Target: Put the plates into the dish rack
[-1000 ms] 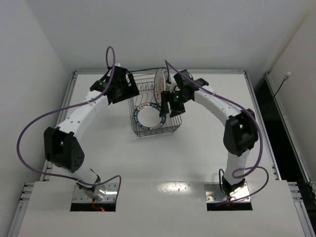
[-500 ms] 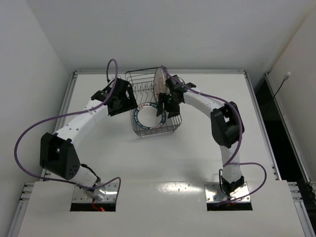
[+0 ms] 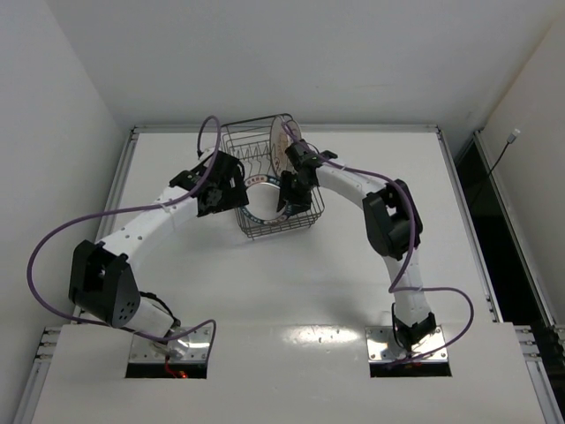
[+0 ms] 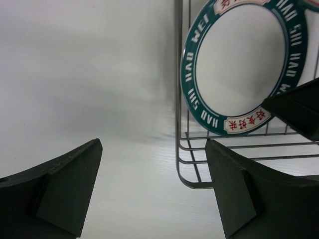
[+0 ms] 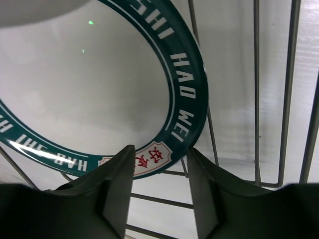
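Observation:
The dish rack stands at the far middle of the table. The teal-ringed plate lies tilted inside it and also shows in the left wrist view and the right wrist view. A pale plate stands on edge at the rack's back; I cannot make out its pattern. The third plate is out of view. My right gripper is inside the rack, its jaws narrowly open with the teal rim at the gap. My left gripper is wide open and empty just outside the rack's left wall.
The rack's wire wall runs close to my left gripper's right finger. Upright wires stand to the right of my right gripper. White walls enclose the table at the back and left.
My right gripper has moved left and deeper into the rack, onto the teal plate's rim. My left gripper has come down beside the rack's left side.

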